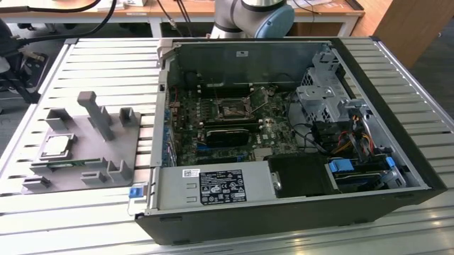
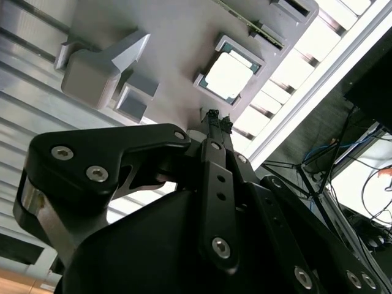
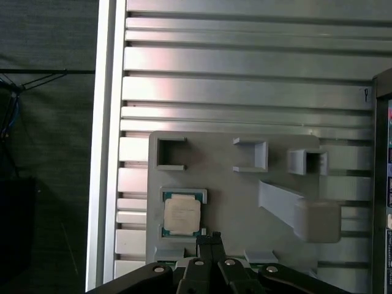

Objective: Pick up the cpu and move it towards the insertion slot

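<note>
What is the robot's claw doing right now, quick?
Gripper: shut, holding nothing. The cpu lies in the grey tray.

The exterior view looks down from afar; both wrist views closely share the grey tray point(image 3: 229, 193).

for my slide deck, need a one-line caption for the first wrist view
The gripper hovers over the grey tray, its tip near the cpu lying in a tray recess.

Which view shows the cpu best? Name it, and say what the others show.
The first wrist view: it looks straight down on the cpu, whole, seated in the grey tray. The second wrist view shows the cpu obliquely; the exterior view shows the cpu small, at the exterior view's left.
</note>
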You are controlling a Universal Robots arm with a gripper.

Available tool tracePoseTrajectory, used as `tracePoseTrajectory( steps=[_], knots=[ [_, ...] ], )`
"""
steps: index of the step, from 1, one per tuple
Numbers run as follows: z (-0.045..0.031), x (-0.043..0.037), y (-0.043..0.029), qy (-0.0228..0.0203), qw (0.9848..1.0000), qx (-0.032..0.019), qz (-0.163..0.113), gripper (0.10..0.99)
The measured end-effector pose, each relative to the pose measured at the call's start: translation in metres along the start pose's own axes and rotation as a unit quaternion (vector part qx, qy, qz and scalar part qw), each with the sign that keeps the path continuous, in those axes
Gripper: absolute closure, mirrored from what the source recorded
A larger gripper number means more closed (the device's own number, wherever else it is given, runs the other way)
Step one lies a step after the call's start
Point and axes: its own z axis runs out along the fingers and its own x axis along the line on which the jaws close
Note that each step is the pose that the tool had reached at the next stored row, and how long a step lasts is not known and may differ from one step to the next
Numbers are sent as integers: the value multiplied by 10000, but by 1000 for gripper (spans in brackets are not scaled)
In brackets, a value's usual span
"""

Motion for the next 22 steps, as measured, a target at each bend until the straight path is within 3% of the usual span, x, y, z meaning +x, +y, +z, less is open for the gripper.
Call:
tracePoseTrajectory(
  steps=[22],
  knots=[
    [90,36,-10,1,10000,0,0,980]
  ],
)
